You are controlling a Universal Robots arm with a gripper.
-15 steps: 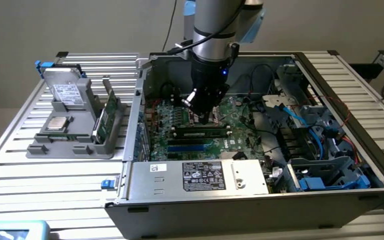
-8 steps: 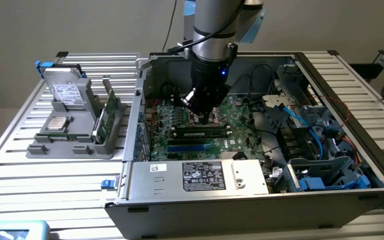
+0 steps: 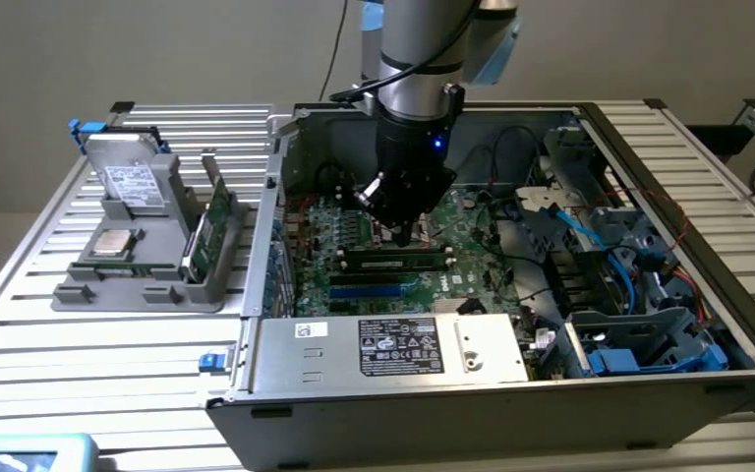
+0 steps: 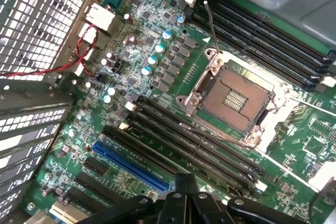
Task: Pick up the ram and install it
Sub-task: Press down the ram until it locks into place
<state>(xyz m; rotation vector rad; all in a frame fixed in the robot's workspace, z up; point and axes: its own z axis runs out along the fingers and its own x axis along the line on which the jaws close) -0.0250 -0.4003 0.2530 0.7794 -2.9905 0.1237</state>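
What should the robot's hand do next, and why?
Probably push gently straight down on the ram. The gripper is shut with nothing in it, its tip right above the stick, and the stick already lies along a black slot on the motherboard. I can't tell whether it is fully seated.

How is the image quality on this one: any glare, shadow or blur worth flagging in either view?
Exterior view: even light, pale sheen on the slatted table, case interior darker, shadowed under the gripper. Wrist view: motherboard sharp, glare on the CPU socket frame; the gripper close to the lens looks dark and soft.
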